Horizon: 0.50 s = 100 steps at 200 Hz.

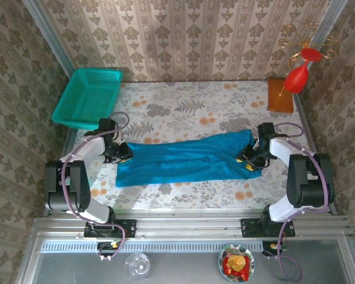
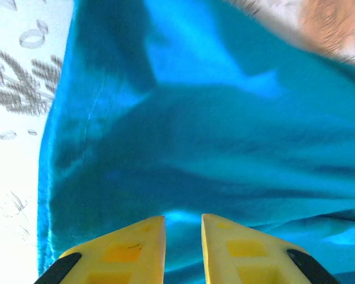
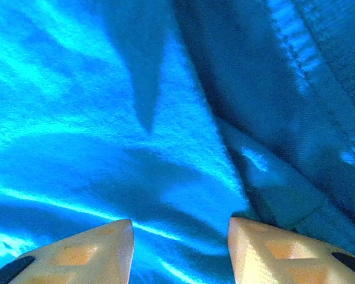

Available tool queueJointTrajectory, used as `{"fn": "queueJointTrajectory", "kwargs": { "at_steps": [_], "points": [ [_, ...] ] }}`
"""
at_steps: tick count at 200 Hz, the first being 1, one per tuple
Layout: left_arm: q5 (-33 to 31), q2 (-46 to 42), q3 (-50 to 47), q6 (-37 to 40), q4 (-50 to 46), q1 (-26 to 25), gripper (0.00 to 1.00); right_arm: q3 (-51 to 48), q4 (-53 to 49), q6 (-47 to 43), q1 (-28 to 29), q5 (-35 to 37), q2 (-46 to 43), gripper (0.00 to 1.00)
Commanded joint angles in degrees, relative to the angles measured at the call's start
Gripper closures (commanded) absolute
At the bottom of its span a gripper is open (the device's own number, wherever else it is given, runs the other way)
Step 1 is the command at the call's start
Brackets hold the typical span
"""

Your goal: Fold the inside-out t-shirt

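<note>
Left pincer (image 2: 183, 220), barely parted, sat on the bright blue cloth t-shirt (image 1: 183, 158) at left, grip impossible to tell; right pincer (image 3: 180, 225) was spread at right.

Leaving bare floral tabletop (image 1: 183, 109) open as a wide lane between the far wall and the bright blue soft cloth t-shirt (image 1: 183, 160). Leaving a narrower bare strip along the near edge. Blocking the far-left corner with a teal plastic mesh basket (image 1: 86, 97). Blocking the far-right corner with an orange-brown flat rectangular block (image 1: 280, 96) and a red bulb-shaped ornament on gold wire (image 1: 299, 76). Crowding the shirt's two ends with the left gripper (image 1: 128, 152) and the right gripper (image 1: 247, 158). Closing in left, far and right with patterned wallpapered walls (image 1: 183, 35).
</note>
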Motion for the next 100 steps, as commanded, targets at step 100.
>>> {"fn": "queueJointTrajectory", "kwargs": {
  "at_steps": [100],
  "points": [
    [-4.0, 11.6, 6.2, 1.6, 2.4, 3.7, 0.8, 16.2, -13.3, -15.8, 0.2, 16.0, 4.6, 0.53]
  ]
}}
